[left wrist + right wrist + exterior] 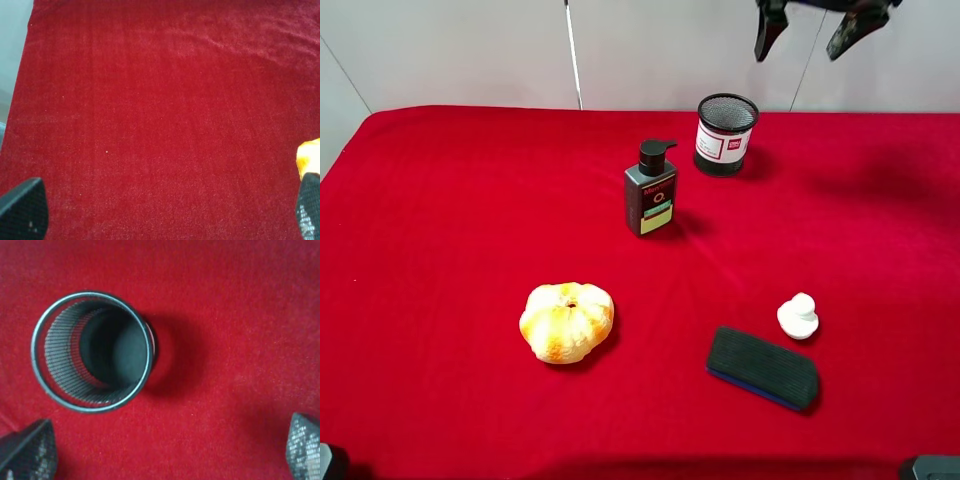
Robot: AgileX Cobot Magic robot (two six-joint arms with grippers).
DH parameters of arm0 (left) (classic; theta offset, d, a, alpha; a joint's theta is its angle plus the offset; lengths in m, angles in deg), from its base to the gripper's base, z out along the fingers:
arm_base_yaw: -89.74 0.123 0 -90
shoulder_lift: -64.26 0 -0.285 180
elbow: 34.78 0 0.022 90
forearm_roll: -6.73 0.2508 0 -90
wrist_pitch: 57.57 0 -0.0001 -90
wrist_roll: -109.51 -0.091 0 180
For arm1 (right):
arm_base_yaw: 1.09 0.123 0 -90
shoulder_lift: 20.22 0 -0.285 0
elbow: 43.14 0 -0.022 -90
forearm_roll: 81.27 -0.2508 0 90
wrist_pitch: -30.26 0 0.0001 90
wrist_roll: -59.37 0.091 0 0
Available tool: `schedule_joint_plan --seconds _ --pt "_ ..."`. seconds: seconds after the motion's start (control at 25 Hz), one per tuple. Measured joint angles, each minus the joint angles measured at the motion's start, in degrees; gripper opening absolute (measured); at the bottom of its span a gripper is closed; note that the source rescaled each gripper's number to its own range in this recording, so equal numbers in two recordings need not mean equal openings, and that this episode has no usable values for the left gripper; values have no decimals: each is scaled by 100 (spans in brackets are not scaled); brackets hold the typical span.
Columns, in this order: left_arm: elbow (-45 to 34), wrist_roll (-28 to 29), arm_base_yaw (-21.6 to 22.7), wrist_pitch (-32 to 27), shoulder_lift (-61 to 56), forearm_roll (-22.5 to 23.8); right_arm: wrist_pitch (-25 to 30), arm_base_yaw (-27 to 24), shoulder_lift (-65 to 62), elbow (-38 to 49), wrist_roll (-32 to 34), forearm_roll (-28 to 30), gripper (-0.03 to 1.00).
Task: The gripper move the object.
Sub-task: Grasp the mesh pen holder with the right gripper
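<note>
My right tool [798, 48] hangs high over the back of the red table [440, 200], and its fingers are wide apart. The black mesh pen cup [725, 135] stands up straight just under it, close to a dark pump bottle [650, 195]. My left tool [165, 210] is spread apart too, over the red table.

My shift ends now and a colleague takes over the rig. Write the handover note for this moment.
Left gripper: open, empty, over bare red cloth.
Right gripper: open, empty, raised over the pen cup, not touching it.
Pen cup: upright, empty, on the cloth, behind and right of the pump bottle in the high view.
Done: nothing gripped yet.
To do: lower the right gripper, close on the cup, move it.
</note>
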Motion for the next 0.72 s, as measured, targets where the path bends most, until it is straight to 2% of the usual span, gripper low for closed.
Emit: schedule_joint_plan --seconds 0.72 --pt "0 0 0 0 0 0 -691 0 787 0 103 27 100"
